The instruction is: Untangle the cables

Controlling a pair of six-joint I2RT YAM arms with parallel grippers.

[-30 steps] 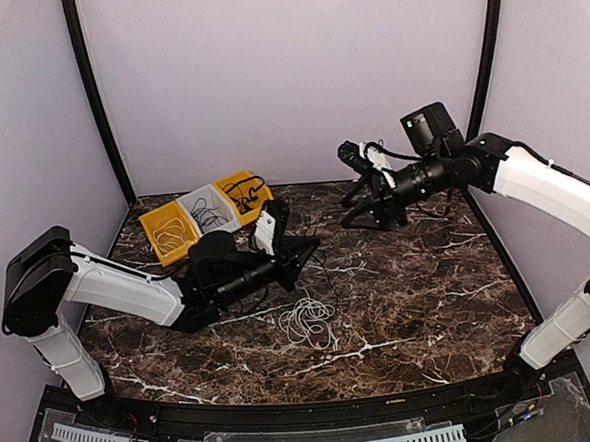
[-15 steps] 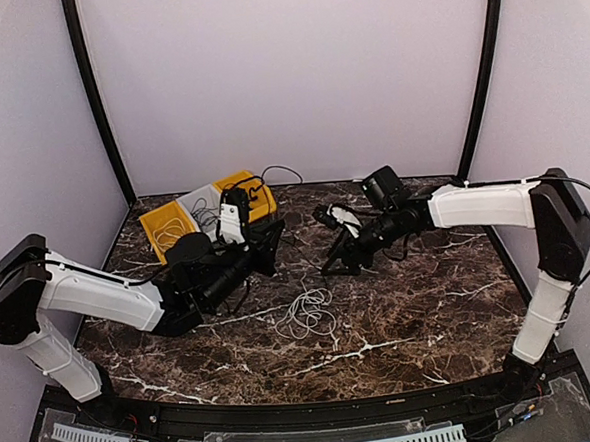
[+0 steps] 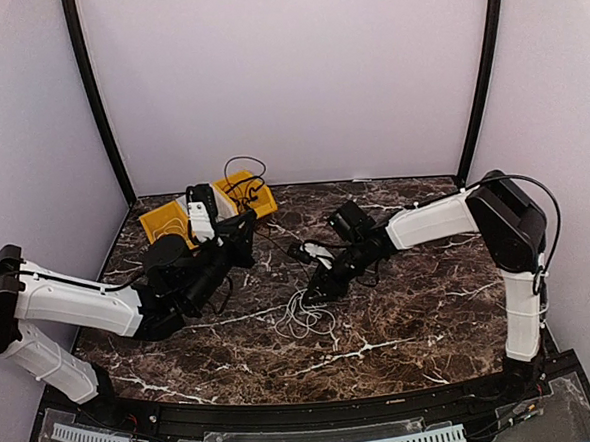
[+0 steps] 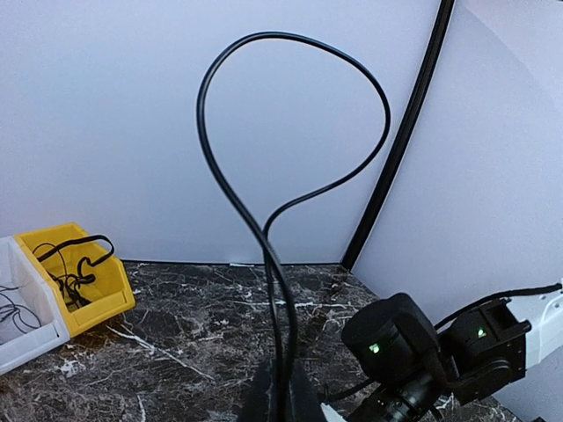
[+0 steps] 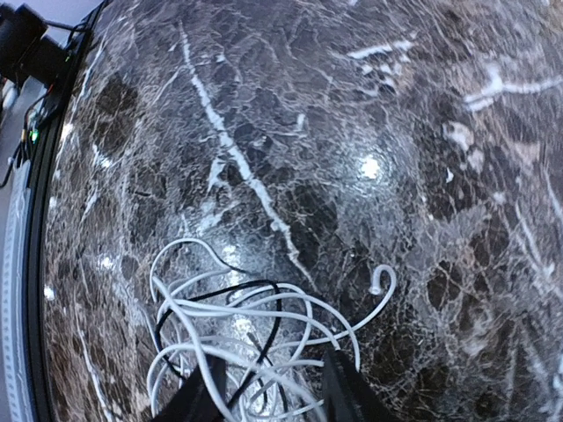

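Pinching a black cable between closed fingers, the left hand sits over the far left part of the worktop, close to the bins. From the hand the cable rises in a tall open loop, crosses itself just above the fingers and curves round against the back wall; in the top view the loop stands over the yellow bin. That bin lies at the far left and holds a small heap of black cord. A white bin touches its left side, with thin dark cords inside.

The right hand is low over the middle of the worktop, fingers apart, one on each side of the far edge of the white tangle. I cannot tell whether the fingers touch the cords. The tangle lies flat on the marble in loose overlapping rings, with one free end curling out to the back. A black strand threads through the rings; whether it is the same cable that the left hand holds I cannot tell. The two hands are near each other, the left farther back than the right.
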